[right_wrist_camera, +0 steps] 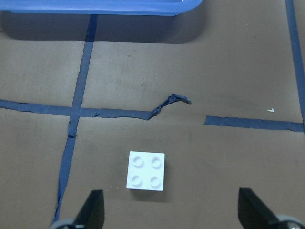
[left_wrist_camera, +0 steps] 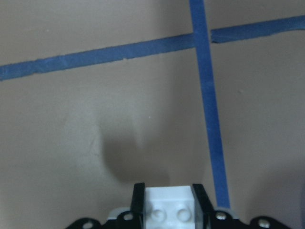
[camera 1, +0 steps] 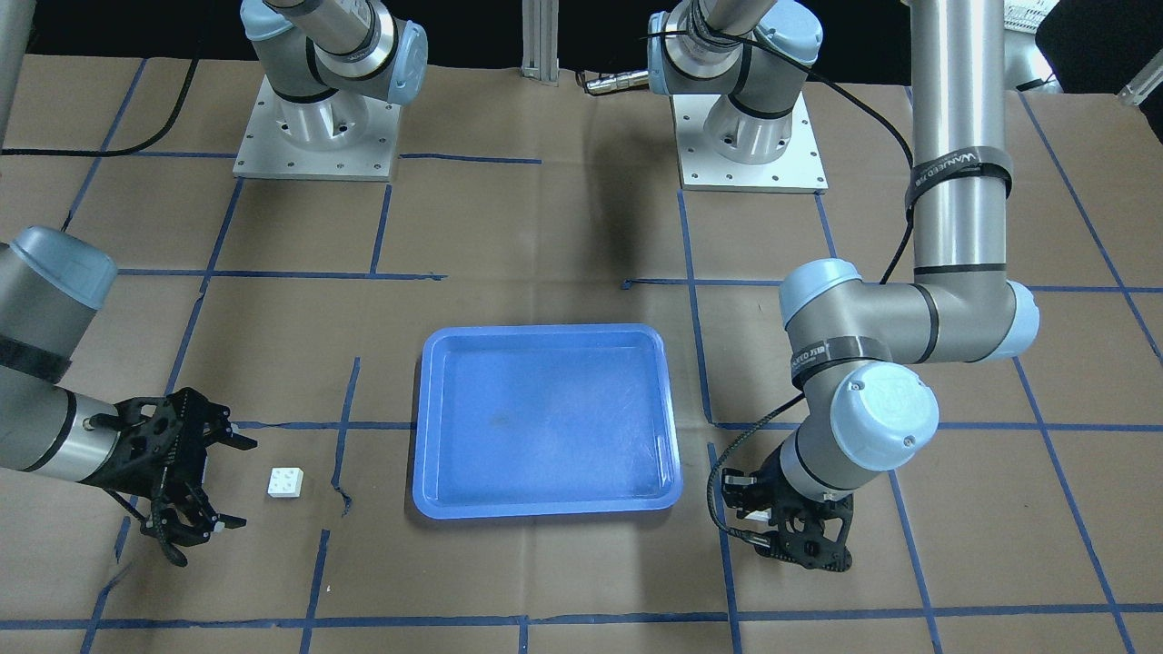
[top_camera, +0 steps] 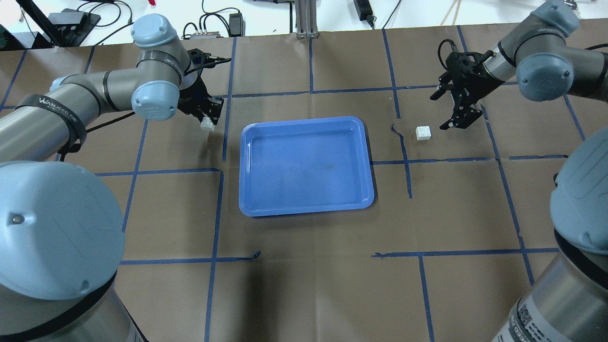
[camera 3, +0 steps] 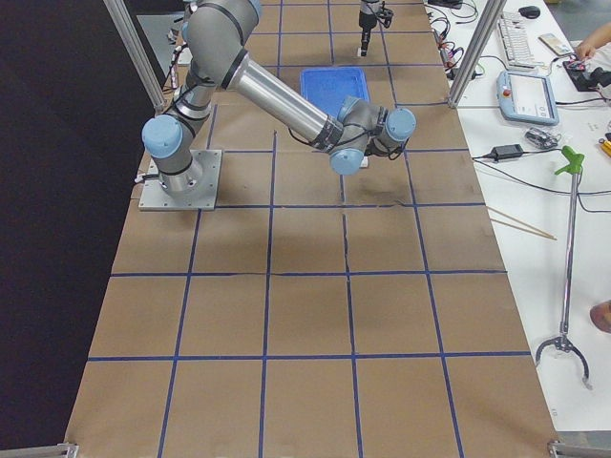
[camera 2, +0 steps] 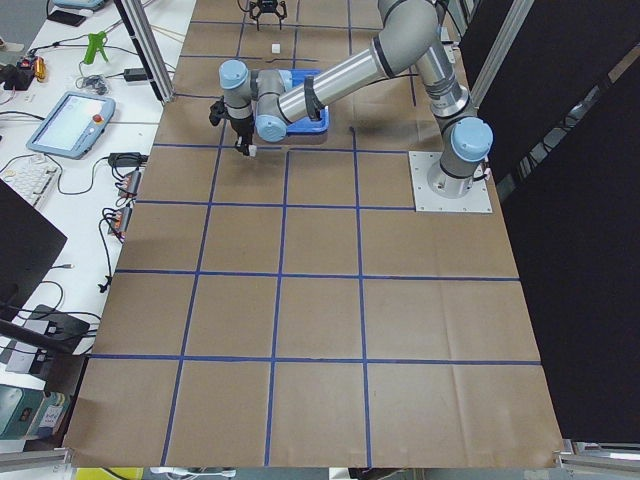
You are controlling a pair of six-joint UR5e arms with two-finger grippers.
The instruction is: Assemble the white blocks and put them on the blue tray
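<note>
Left gripper [camera 2: 245,146], white block [camera 2: 253,152] at tip, hangs beside the blue tray [camera 2: 322,120].

1. You will find the tray [top_camera: 304,119] at the middle of the table [top_camera: 304,275].
2. To the robot's left of the tray, off its far corner and apart from it, the left gripper [top_camera: 208,119] points down over the table. The held block [left_wrist_camera: 169,210] is clamped between its fingers.
3. To the robot's right of the tray, apart from it, the loose block [top_camera: 423,133] lies on the table.
4. You see the right gripper [top_camera: 439,112] just beside that block, on the side away from the tray. Its fingers are spread toward the block and do not touch it.
</note>
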